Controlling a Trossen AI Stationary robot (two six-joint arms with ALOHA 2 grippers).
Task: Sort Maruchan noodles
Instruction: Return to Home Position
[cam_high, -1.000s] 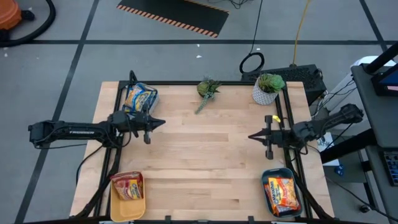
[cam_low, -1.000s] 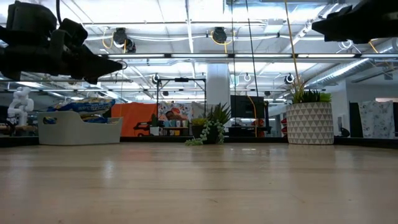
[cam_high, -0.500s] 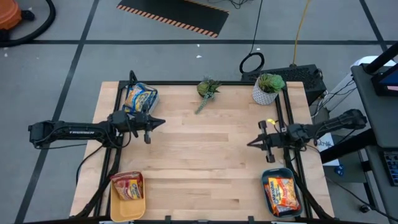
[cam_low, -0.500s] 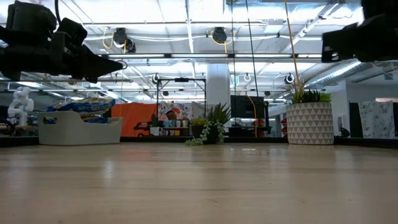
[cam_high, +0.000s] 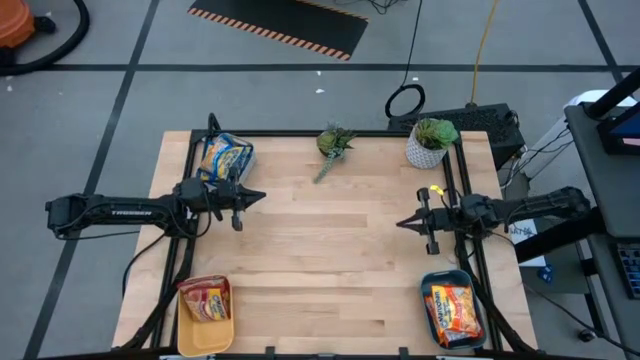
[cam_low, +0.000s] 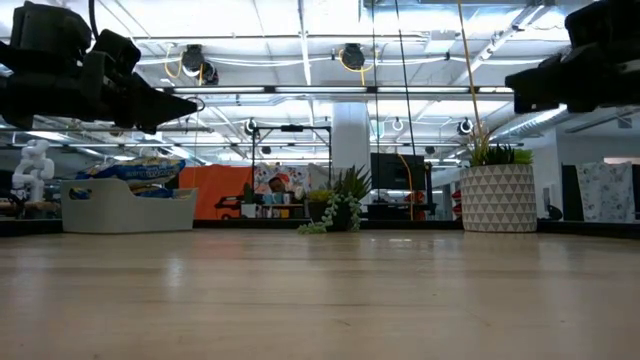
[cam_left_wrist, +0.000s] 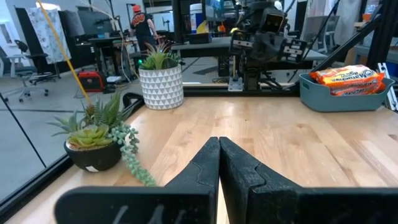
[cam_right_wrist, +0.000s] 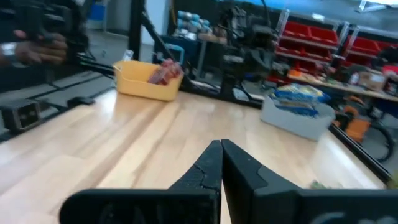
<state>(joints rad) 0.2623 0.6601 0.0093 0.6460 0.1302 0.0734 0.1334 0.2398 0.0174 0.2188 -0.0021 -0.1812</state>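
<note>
The sorting looks done, as far as one can see; no noodle pack lies loose on the desk (cam_high: 330, 260); every pack in sight sits in a bin. The blue-and-yellow packs (cam_high: 225, 157) are piled in the grey bin (cam_low: 125, 215) at the back left corner; the red-and-yellow packs (cam_high: 206, 300) lie in the yellow bin (cam_high: 205, 340) at the front left corner; the orange packs (cam_high: 453, 308) lie in the blue bin (cam_left_wrist: 339, 99) at the front right corner. How many packs each bin holds is hard to tell, since they lie on top of each other.

The left tool (cam_high: 262, 197) hangs above the desk's left side, near the grey bin; its two fingers are pressed together with nothing between them. The right tool (cam_high: 400, 222) hangs above the right side, not far from the blue bin; its fingers are pressed together too and hold nothing. Both point in toward the middle of the desk.

I think the only thing left is for the arms to go to their resting place. A small green plant (cam_high: 335, 142) and a plant in a white pot (cam_high: 430, 142) stand at the back edge; they are not part of the job.
</note>
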